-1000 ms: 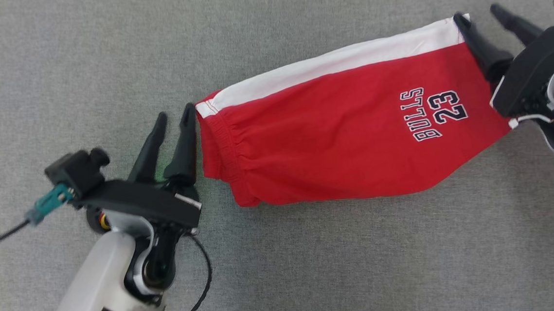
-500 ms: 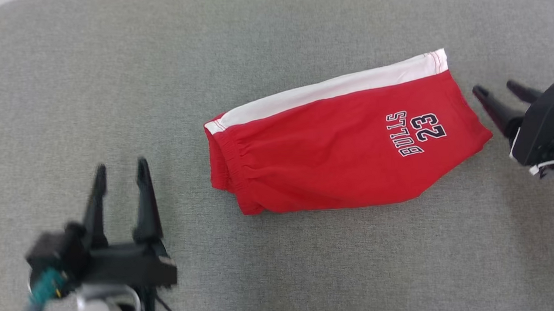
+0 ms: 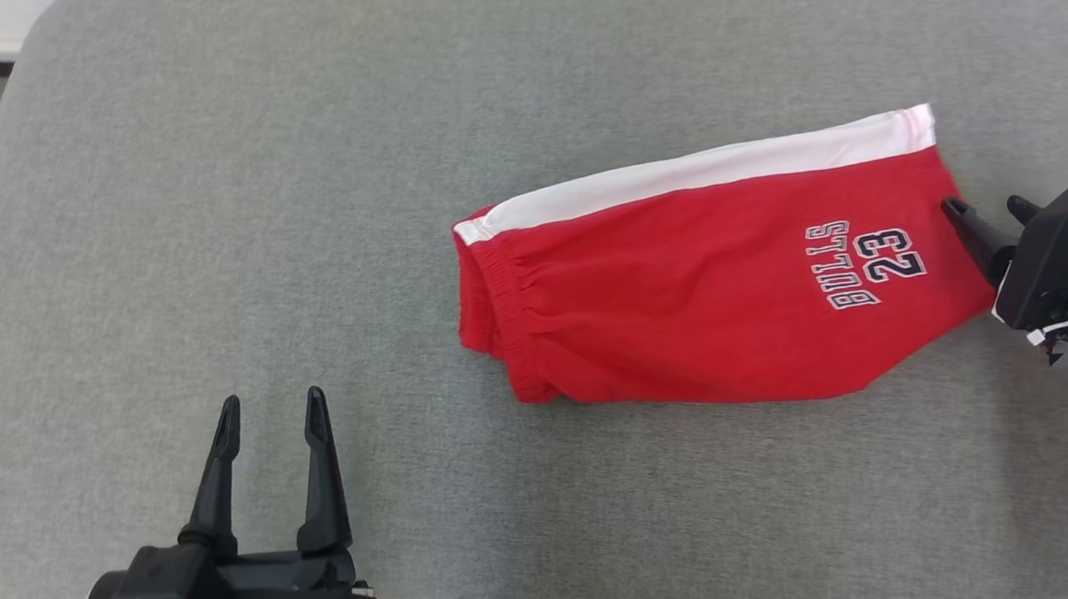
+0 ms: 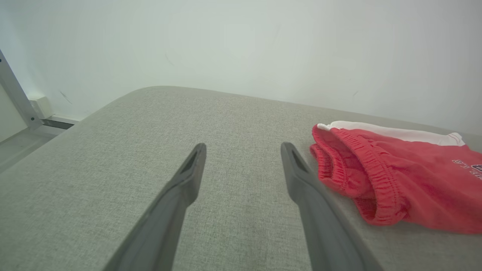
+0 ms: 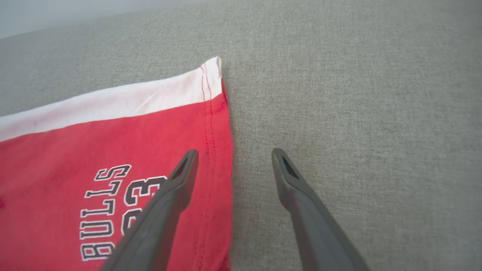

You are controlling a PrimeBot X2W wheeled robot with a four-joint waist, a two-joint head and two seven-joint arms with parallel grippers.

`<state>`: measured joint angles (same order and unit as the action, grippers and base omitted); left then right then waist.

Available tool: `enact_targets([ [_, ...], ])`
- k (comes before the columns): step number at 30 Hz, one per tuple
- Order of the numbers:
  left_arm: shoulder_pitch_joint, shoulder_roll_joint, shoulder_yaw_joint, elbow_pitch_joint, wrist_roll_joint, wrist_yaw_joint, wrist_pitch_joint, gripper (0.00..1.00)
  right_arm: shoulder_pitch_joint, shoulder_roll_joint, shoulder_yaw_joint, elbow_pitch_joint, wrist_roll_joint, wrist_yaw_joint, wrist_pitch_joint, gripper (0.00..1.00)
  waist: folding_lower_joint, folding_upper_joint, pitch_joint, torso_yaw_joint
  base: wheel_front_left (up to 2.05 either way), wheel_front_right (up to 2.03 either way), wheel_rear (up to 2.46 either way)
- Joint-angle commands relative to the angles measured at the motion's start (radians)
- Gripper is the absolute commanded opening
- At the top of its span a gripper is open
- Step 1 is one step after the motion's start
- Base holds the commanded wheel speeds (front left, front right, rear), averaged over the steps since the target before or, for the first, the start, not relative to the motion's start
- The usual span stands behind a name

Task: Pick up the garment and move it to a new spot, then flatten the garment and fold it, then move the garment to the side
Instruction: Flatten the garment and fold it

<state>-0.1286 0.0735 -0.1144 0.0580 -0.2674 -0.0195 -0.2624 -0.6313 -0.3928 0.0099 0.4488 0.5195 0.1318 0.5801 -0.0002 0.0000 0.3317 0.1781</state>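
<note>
**Grey fabric-covered table before a plain white wall: shorts lying free, both end effectors empty**

Location. The red knit basketball shorts with a white side band lie flat, right of the table's centre. The gathered elastic waistband points toward the robot's left and the stitched leg hem toward its right. The black-and-white "BULLS 23" lettering sits near the hem. The layers appear doubled, one leg over the other. I judge a lengthwise fold to be made and the move to the side outstanding.

End effectors. The left end effector stands near the front left of the table, fingers spread wide with nothing between them, well apart from the waistband. The right end effector is at the hem end, likewise spread wide and empty. In the right wrist view one finger lies over the hem edge and the other over bare table. Whether that finger touches the cloth cannot be told.

Handling. The shorts are judged light, soft and limp. They will sag and drape from any single hold, and the stacked layers may slide apart and undo the fold. There is no breakage concern. The waistband offers the thickest, firmest purchase. The hem is thin and needs a pinch that gathers every layer. Recommended holds are the waistband corner for the left and the hem corner under the white stripe for the right, lifted level and together.
</note>
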Motion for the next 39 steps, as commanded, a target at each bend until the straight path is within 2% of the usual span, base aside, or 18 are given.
enact_targets([
  [1, 0.022, -0.012, 0.016, -0.015, 0.019, -0.016, -0.003, 1.00, -0.005, 0.015, -0.017, 0.007, -0.025, -0.003, 0.013, 1.00, 0.0002, 0.0000, 0.017, 0.022, 0.00, 0.00, 0.00],
  [8, 0.038, -0.023, 0.028, -0.027, 0.039, -0.037, -0.003, 1.00, -0.005, 0.048, -0.047, 0.019, -0.084, -0.003, 0.057, 1.00, 0.0002, 0.0000, 0.031, 0.040, 0.00, 0.00, 0.00],
  [15, 0.031, -0.024, 0.006, -0.023, 0.000, -0.025, -0.003, 1.00, 0.021, 0.085, -0.022, 0.020, -0.116, 0.000, 0.101, 1.00, 0.0002, 0.0000, 0.042, 0.047, 0.00, 0.00, 0.00],
  [16, 0.029, -0.024, 0.005, -0.022, -0.003, -0.024, -0.003, 1.00, 0.025, 0.087, -0.010, 0.021, -0.113, 0.000, 0.107, 0.95, 0.0002, 0.0000, 0.044, 0.047, 0.00, 0.00, 0.00],
  [17, 0.028, -0.024, 0.003, -0.019, -0.006, -0.023, -0.003, 1.00, 0.028, 0.088, 0.001, 0.022, -0.112, 0.000, 0.112, 0.62, 0.0002, 0.0000, 0.046, 0.046, 0.00, 0.00, 0.00],
  [18, 0.027, -0.024, 0.001, -0.018, -0.005, -0.023, -0.003, 1.00, 0.030, 0.088, 0.011, 0.021, -0.111, 0.000, 0.115, 0.23, 0.0002, 0.0000, 0.047, 0.046, 0.00, 0.00, 0.00],
  [19, 0.025, -0.024, 0.000, -0.017, -0.003, -0.022, -0.003, 1.00, 0.031, 0.088, 0.015, 0.022, -0.109, 0.000, 0.116, 0.00, 0.0002, 0.0000, 0.048, 0.046, 0.00, 0.00, 0.00],
  [25, 0.016, -0.024, -0.005, -0.004, -0.008, -0.023, -0.003, 1.00, 0.023, 0.031, -0.018, 0.022, -0.164, -0.004, 0.058, 0.00, 0.0002, 0.0000, 0.042, 0.034, 0.00, 0.00, 0.00],
  [39, 0.031, -0.024, -0.002, 0.010, -0.009, -0.031, -0.003, 1.00, 0.071, -0.032, -0.133, -0.061, -0.263, -0.003, -0.022, 0.00, 0.0002, 0.0000, -0.021, -0.027, 0.00, 0.00, 0.00],
])
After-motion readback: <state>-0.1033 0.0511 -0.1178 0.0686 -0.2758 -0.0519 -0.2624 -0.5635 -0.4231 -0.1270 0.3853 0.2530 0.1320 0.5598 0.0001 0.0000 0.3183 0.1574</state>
